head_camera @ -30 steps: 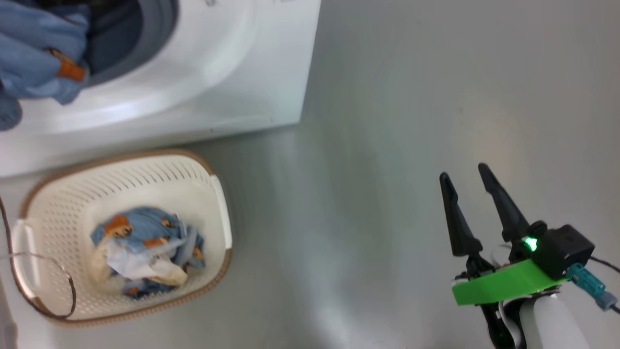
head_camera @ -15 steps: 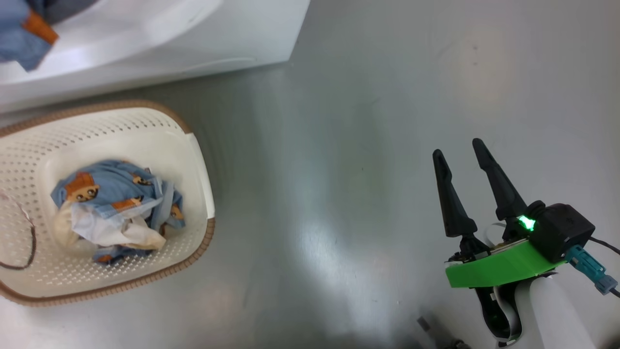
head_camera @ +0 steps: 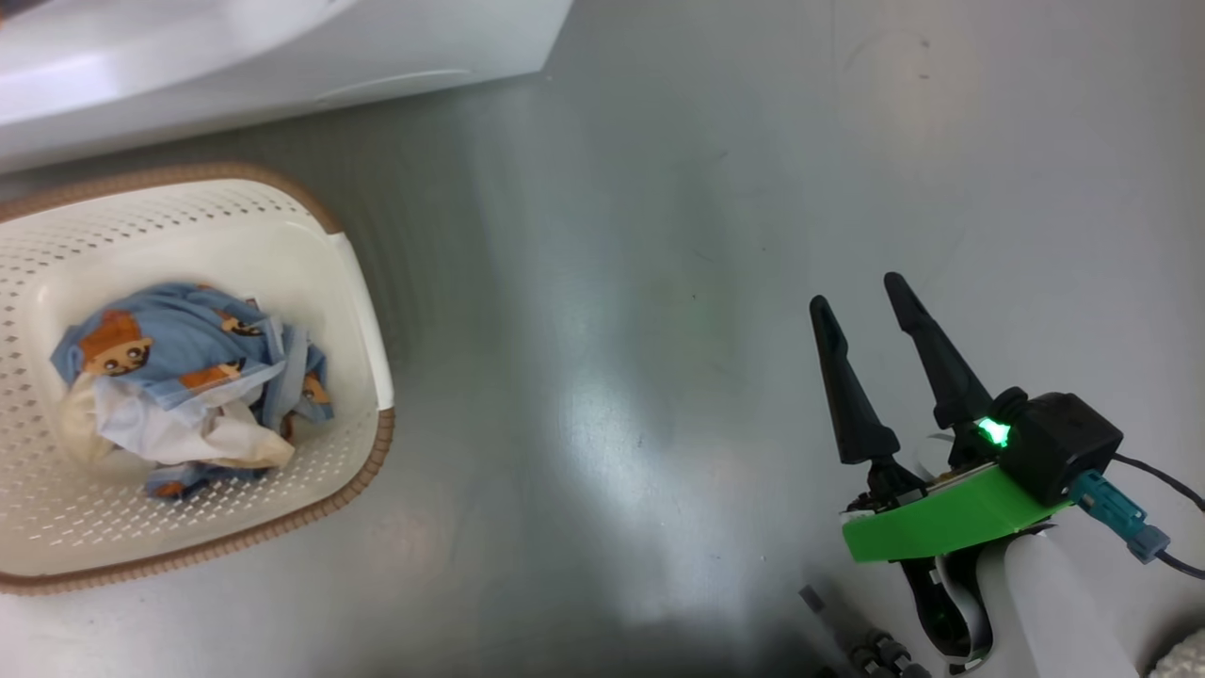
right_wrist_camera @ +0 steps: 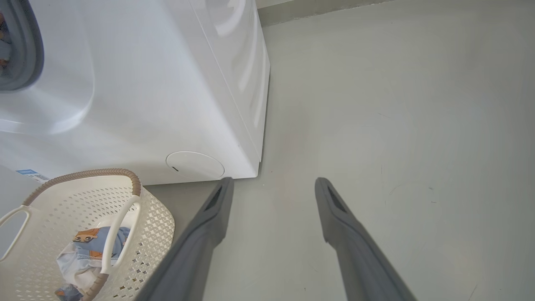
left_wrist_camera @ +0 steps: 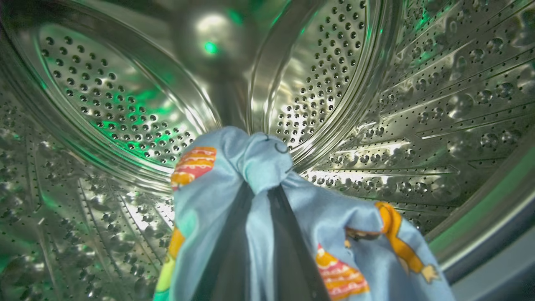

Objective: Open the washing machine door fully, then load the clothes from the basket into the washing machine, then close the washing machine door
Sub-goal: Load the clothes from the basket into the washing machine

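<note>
My left gripper (left_wrist_camera: 260, 192) is deep inside the washing machine's steel drum (left_wrist_camera: 125, 104), shut on a light blue garment (left_wrist_camera: 334, 225) with orange figures that drapes over both fingers. More clothes (head_camera: 179, 377), blue with white and cream fabric, lie in the cream basket (head_camera: 362, 311) on the floor before the white washing machine (head_camera: 282, 47). My right gripper (head_camera: 853, 290) hangs open over bare floor, well right of the basket. In the right wrist view the same gripper (right_wrist_camera: 273, 180) is open and holds nothing, with the machine (right_wrist_camera: 146, 83) and the basket (right_wrist_camera: 159, 217) to its left. The washing machine door is out of view.
The grey floor (head_camera: 659, 235) stretches wide to the right of the machine and basket. A round filter cap (right_wrist_camera: 194, 164) and a blue label (right_wrist_camera: 26, 172) sit low on the machine's front. The grey gasket (right_wrist_camera: 25, 50) shows at the far left.
The head camera has swung, so the machine and basket have slid up and left in the picture. My right gripper stays open over the floor.
</note>
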{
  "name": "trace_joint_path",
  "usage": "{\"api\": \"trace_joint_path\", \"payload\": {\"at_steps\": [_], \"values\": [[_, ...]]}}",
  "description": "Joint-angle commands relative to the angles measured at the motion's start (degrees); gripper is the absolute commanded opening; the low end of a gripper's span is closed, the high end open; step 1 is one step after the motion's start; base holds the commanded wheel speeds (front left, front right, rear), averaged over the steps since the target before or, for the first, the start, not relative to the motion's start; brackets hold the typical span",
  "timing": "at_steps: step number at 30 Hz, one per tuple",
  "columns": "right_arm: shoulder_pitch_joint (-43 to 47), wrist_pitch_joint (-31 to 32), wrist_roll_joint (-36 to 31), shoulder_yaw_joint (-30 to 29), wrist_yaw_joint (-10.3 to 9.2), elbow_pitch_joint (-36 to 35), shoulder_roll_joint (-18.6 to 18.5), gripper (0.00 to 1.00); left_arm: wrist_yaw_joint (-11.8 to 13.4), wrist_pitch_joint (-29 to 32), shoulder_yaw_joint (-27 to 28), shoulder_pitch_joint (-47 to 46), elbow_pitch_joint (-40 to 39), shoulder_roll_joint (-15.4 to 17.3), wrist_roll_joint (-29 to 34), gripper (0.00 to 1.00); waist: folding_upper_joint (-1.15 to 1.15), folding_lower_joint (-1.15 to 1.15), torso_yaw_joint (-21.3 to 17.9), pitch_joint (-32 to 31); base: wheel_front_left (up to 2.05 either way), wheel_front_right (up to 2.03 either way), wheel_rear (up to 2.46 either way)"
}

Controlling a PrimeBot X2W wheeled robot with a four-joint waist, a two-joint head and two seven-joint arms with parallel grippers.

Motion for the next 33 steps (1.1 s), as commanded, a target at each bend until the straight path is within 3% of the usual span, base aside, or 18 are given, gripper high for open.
{"api": "trace_joint_path", "payload": {"at_steps": [1, 13, 18, 21, 26, 33], "values": [[1.3, -0.3, 0.5, 1.7, 0.35, -0.7, 0.0, 1.0, -0.2, 0.1, 0.1, -2.2, -0.3, 3.6, -0.7, 0.0, 0.0, 0.0, -0.4, 0.4, 0.0, 0.0, 0.0], [2.1, -0.3, 1.4, 4.0, 0.35, -0.4, 0.0, 1.0, -0.2, 2.2, -5.8, -9.1, 5.5, 4.4, -5.1, 0.0, 0.0, 0.0, -1.8, 2.2, 0.0, 0.0, 0.0], [2.3, -0.3, 1.8, 5.4, 0.35, -0.4, 0.0, 1.0, -0.2, -2.5, -6.3, -12.7, 2.2, 5.9, -2.0, 0.0, 0.0, 0.0, -2.6, 3.0, 0.0, 0.0, 0.0], [1.8, -0.3, 2.2, 6.1, 0.35, -0.6, 0.0, 1.0, 0.4, -2.8, -1.3, -14.4, -5.1, 6.4, 2.6, 0.0, 0.0, 0.0, -3.3, 3.8, 0.0, 0.0, 0.0], [1.2, -0.3, 2.8, 6.3, 0.35, -0.8, 0.0, 1.0, 0.3, -2.8, 7.0, -10.4, -14.5, 4.5, 9.7, 0.0, 0.0, 0.0, -4.0, 4.1, 0.0, 0.0, 0.0], [1.2, -0.3, 3.0, 6.4, 0.35, -0.6, 0.0, 1.0, -0.1, -2.8, 10.4, -4.9, -10.4, 1.4, 11.1, 0.0, 0.0, 0.0, -3.7, 3.9, 0.0, 0.0, 0.0]]}}
